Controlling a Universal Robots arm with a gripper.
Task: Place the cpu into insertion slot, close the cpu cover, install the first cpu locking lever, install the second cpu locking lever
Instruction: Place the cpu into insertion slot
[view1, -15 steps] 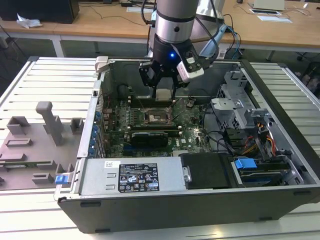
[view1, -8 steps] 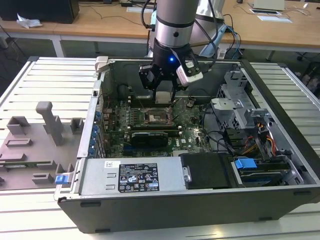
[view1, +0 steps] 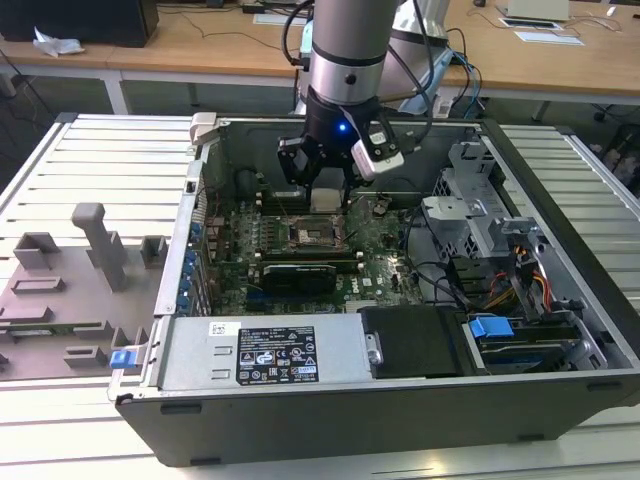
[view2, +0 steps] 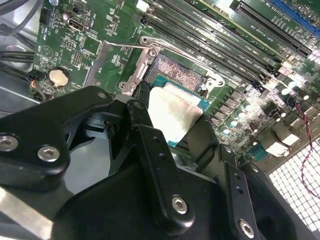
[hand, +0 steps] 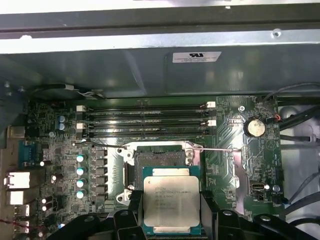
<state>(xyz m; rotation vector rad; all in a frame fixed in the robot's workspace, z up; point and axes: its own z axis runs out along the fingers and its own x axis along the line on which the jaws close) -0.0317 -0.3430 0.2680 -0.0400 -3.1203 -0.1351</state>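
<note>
Cpu (hand: 171, 207) sat clamped by two opposite edges between the fingers of the gripper (hand: 171, 200). It hung over the motherboard (hand: 235, 125), just beside the uncovered insertion slot (hand: 160, 159) and not touching it. Being square, it had no long axis; its silvery top faced up, edges about parallel to the slot's rim.
</note>
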